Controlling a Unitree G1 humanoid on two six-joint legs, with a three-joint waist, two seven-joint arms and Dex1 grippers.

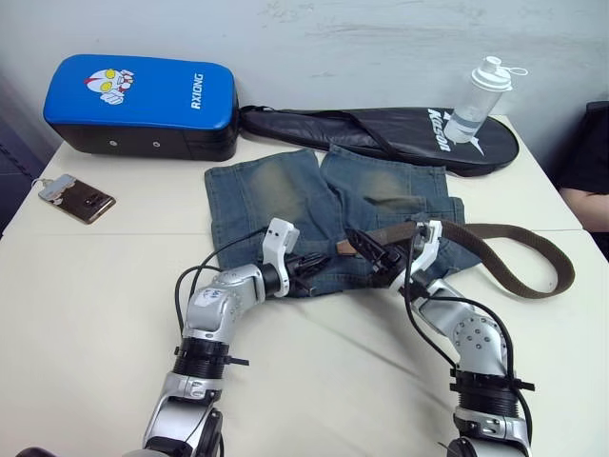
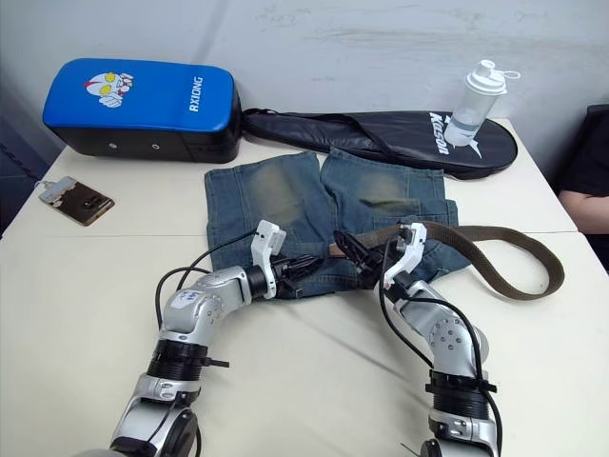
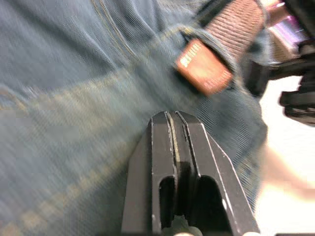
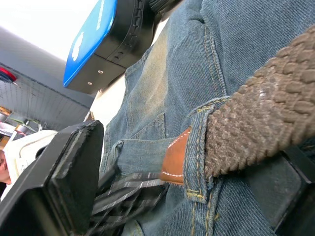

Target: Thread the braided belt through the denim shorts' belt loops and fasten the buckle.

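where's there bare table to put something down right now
Bare table lies left of the left gripper, below the phone, and between the arms near the front edge. Crowded: the denim shorts, braided belt loop, racket bag, blue pad.

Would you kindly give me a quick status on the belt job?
Left gripper shut and empty over waistband. Right gripper open beside braided belt. Belt tip through one belt loop of denim shorts. Nothing obstructing.

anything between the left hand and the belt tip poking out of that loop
Nothing visible. The left hand, fingers shut, hovers over bare denim of the shorts, and the belt tip sticks out of the loop just ahead of it. The right hand is beyond the loop, not in between.
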